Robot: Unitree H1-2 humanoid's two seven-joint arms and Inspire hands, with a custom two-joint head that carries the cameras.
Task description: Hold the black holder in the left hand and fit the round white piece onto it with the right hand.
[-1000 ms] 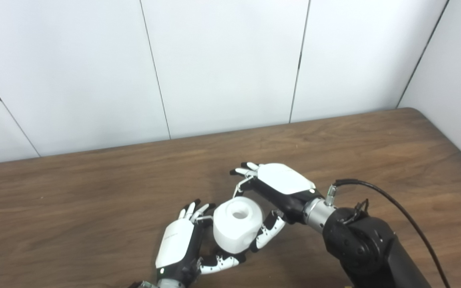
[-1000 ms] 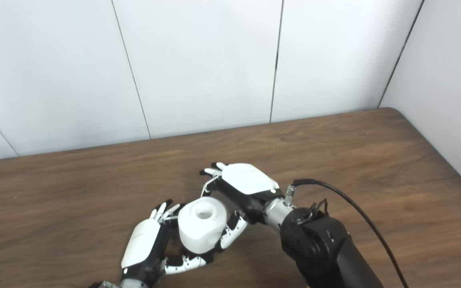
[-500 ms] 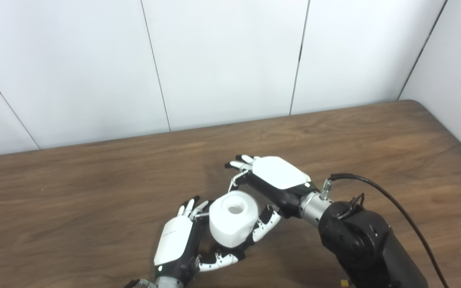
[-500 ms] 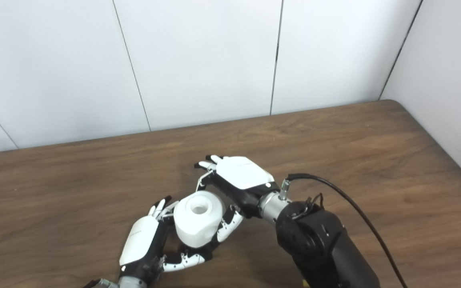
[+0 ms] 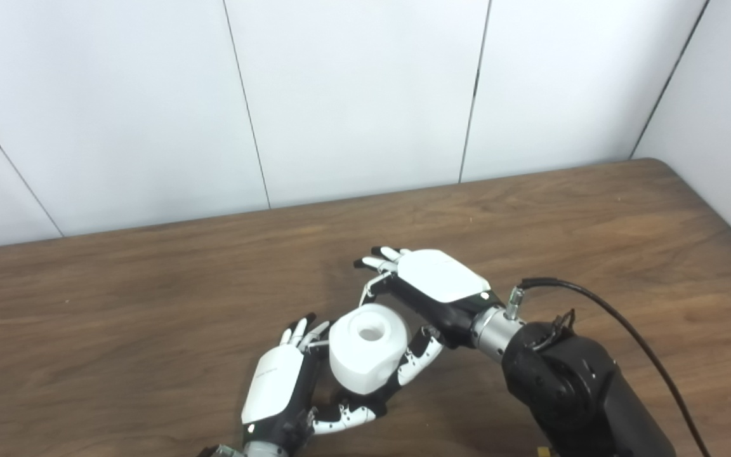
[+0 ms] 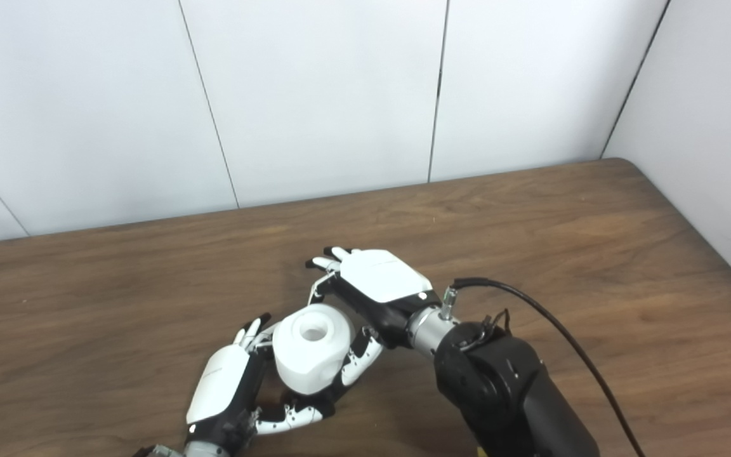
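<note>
Sitting between the two robot hands is one round white plastic piece [image 5: 368,348] with a round hole in its top face, held just above the brown wooden table [image 5: 150,304] near the front edge. That's the only loose object I can count here: one white piece, two hands, one table.

The left hand [image 5: 280,393] comes up from the bottom edge, its white back facing the camera, fingers [image 5: 302,330] reaching up along the left side of the piece and its thumb curling under the bottom. Looks like it's cupping the piece, though I can't tell how firmly.

The right hand [image 5: 435,285] is on the right side of the piece, palm down, fingers spread apart past the top of it, with the thumb touching the lower right side.

Any black holder would be hidden under the white piece, so I can't make one out. One black cable [image 5: 619,330] loops off the right wrist.
</note>
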